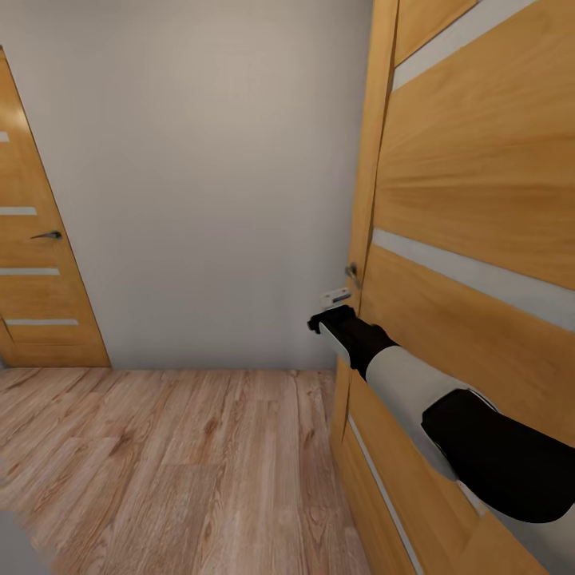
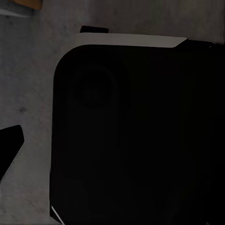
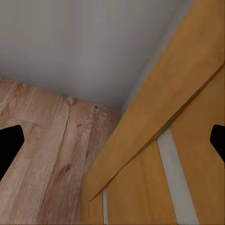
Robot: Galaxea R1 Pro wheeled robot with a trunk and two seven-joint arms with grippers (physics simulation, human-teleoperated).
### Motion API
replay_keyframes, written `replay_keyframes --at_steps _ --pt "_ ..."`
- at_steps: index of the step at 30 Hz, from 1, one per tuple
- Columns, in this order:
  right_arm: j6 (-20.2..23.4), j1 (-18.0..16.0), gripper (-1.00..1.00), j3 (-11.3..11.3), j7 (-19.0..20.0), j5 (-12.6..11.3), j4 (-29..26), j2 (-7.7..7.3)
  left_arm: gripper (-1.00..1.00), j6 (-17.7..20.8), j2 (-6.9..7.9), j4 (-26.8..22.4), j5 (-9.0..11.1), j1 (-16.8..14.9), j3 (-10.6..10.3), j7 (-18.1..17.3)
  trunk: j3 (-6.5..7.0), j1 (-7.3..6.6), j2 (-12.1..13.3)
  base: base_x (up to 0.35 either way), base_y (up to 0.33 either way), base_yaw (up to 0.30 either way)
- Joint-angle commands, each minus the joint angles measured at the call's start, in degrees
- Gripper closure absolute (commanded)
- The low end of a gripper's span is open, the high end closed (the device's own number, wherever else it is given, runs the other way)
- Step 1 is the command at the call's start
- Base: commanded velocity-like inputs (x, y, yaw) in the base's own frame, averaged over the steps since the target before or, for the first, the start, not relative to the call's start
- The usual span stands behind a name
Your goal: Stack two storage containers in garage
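Note:
The two storage containers are out of view. My right arm reaches forward to the edge of an oak door (image 1: 479, 176) with frosted strips. Its gripper (image 1: 322, 322) sits just below the door's metal handle (image 1: 351, 272), and I cannot tell whether they touch. In the right wrist view that gripper (image 3: 112, 143) is open, its dark fingertips (image 3: 9, 145) far apart, with the door edge and plank floor between them. In the left wrist view one dark fingertip (image 2: 9, 150) of the left gripper stands far out to the side, over a mottled grey surface (image 2: 28, 93), beside the robot's black body (image 2: 140, 131).
A light wood-plank floor (image 1: 184, 463) runs to a pale grey wall (image 1: 208, 176). A second oak door (image 1: 32, 271) with a lever handle stands shut at the far left. A grey patch (image 1: 16, 551) borders the planks at the near left corner.

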Motion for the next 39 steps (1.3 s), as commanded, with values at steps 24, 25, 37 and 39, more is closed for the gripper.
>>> replay_keyframes --at_steps 24,25,37,39 --pt "0.38 0.35 -1.00 1.35 -16.63 0.87 3.26 0.00 -1.00 -0.03 -0.01 -0.06 0.63 -0.01 0.06 0.08 -0.06 0.03 -0.03 0.135 0.000 0.000" --pt "0.36 0.35 -1.00 1.43 -17.38 1.03 3.83 0.00 -1.00 -0.03 -0.01 -0.06 0.63 -0.01 0.06 0.07 -0.06 0.03 -0.03 0.000 0.000 0.000" --pt "0.76 0.35 -1.00 1.43 -25.56 1.20 6.66 0.00 -1.00 -0.03 -0.01 -0.06 0.63 -0.01 0.06 0.07 -0.06 0.03 -0.03 0.000 0.000 0.000" --pt "0.78 0.35 -1.00 1.43 -25.71 1.20 6.72 0.00 -1.00 -0.03 -0.01 -0.06 0.63 -0.01 0.06 0.07 -0.06 0.03 -0.03 0.000 0.000 0.000"
